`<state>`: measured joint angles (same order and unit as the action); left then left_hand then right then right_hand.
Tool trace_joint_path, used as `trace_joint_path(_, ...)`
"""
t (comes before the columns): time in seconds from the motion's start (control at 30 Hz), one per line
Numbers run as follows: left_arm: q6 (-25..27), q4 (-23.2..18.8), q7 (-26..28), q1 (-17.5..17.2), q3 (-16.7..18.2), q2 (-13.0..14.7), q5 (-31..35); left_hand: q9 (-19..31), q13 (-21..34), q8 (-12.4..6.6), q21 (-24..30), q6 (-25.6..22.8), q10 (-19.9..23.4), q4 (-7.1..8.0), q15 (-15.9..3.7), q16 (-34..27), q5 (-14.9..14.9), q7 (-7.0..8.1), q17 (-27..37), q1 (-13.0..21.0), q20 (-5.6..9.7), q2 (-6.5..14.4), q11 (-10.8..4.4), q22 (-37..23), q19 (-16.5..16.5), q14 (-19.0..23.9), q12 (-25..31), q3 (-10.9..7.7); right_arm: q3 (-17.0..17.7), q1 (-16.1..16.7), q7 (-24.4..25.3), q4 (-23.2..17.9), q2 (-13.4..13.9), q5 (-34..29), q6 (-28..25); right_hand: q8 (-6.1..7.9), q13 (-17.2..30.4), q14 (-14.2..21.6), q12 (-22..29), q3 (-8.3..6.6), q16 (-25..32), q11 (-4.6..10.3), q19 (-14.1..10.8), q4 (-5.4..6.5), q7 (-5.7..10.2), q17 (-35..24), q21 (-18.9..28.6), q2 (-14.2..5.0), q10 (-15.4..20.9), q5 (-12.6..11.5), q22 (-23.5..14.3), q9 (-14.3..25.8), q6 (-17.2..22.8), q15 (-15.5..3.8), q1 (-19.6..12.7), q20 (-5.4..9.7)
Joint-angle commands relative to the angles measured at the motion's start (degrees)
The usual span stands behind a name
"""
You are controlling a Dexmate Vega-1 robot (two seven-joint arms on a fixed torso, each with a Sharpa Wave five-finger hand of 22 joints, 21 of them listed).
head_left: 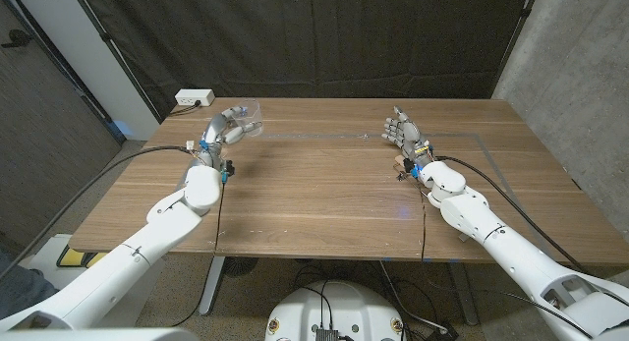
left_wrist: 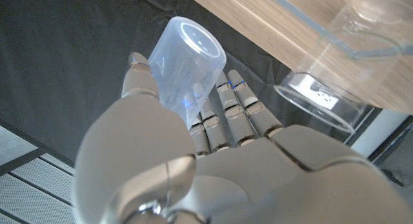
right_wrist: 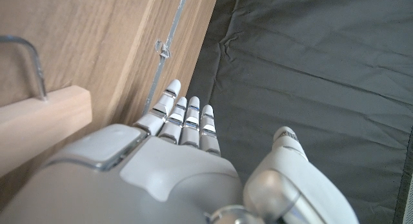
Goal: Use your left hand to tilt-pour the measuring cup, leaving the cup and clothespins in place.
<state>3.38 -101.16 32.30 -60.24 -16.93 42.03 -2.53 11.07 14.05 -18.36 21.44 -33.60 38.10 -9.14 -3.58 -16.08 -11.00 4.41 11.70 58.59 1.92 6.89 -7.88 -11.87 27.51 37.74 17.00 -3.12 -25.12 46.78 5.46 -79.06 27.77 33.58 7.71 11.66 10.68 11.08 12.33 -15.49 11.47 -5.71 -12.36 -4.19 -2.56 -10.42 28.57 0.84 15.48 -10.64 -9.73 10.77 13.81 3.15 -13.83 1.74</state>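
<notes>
While I watch from the head camera, my left hand (head_left: 218, 135) sits at the far left part of the wooden desk (head_left: 324, 198), its arm reaching in from the bottom corner with the forearm stretched forward. It holds the clear plastic measuring cup (head_left: 243, 116) raised off the desk and tipped on its side, toward the desk's middle. From the left wrist camera, I see the cup (left_wrist: 186, 59) gripped between thumb and fingers (left_wrist: 235, 111), its base turned toward the lens and its body slanted. Just beside it in that view are a clear round cup (left_wrist: 316, 98) and the corner of a grey tape line (left_wrist: 335, 37), both on the desk; I can't tell whether anything leaves the measuring cup.

My right hand (head_left: 405, 137) waits on the right side, well apart from the left, fingers straight, close together and pointing away from me, holding nothing. The right wrist camera shows those fingers (right_wrist: 184, 117) extended along the desk toward its far edge and the dark curtain (right_wrist: 310, 69) behind. A wooden clothespin (right_wrist: 42, 124) with its wire spring lies on the desk just beside that hand.
</notes>
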Motion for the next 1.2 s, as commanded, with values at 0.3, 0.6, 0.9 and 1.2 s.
trace_joint_path(0.3, 6.8, -8.2, 0.4, -6.2, 9.5, 3.9, -2.9, 0.2, 0.2, 0.33, 0.2, -2.8, 0.3, 3.84, -3.85, 0.4, 0.3, -1.27, -0.1, 1.8, -0.34, 2.2, 0.20, 0.0, -0.2, 0.3, -0.2, -3.43, -0.7, -1.3, -2.1, 1.2, 0.0, 0.1, -0.4, -0.21, 0.1, 0.7, 0.3, 0.23, -0.2, -0.23, -0.5, -0.25, 0.28, -0.1, -0.6, -0.62, 0.5, 0.0, -0.3, 0.3, 0.1, -0.03, -0.1, -0.22)
trace_joint_path(0.6, 10.0, -10.6, 1.1, -7.5, 11.7, 5.2, -1.1, 0.2, 0.3, 0.51, 0.2, -2.7, 0.3, 3.98, -3.87, 0.6, 0.4, -1.23, -0.2, 1.7, -0.39, 2.1, 0.14, 0.1, -0.1, 0.3, -0.4, -3.50, -1.0, -1.7, -2.8, 1.9, 0.0, 0.3, -1.0, -0.21, 0.1, 0.7, 0.2, 0.22, -0.2, -0.25, -0.6, -0.29, 0.30, -0.1, -0.7, -0.69, 0.5, 0.0, -0.3, 0.3, 0.1, -0.07, -0.1, -0.22)
trace_joint_path(0.9, 14.3, -13.5, 2.6, -10.7, 15.9, 6.1, 0.5, 0.2, 0.4, 0.84, 0.2, -2.5, -0.3, 4.22, -3.70, 0.7, 0.4, -1.14, 0.0, 1.6, -0.38, 2.3, -0.05, 0.1, -0.4, 0.4, -0.9, -3.72, -1.9, -3.2, -3.9, 3.5, -0.5, -0.2, -1.5, -0.23, 0.1, 0.7, 0.2, 0.23, -0.3, -0.21, -0.7, -0.34, 0.31, -0.1, -1.0, -0.76, 0.5, 0.0, -0.3, 0.3, 0.1, -0.15, -0.2, -0.20)
trace_joint_path(1.2, 17.1, -15.7, 4.4, -15.4, 20.5, 4.5, 1.8, 0.2, 0.4, 0.92, 0.3, -2.6, 0.0, 4.27, -3.97, 0.8, 0.5, -1.11, 0.1, 1.5, -0.30, 2.1, 0.03, 0.2, -0.2, 0.5, -1.0, -3.82, -2.5, -4.3, -4.7, 3.9, -0.7, -0.5, -2.3, -0.27, 0.1, 0.8, 0.2, 0.26, -0.3, -0.24, -0.7, -0.36, 0.32, -0.1, -1.2, -0.80, 0.6, 0.0, -0.3, 0.3, 0.0, -0.09, -0.2, -0.20)
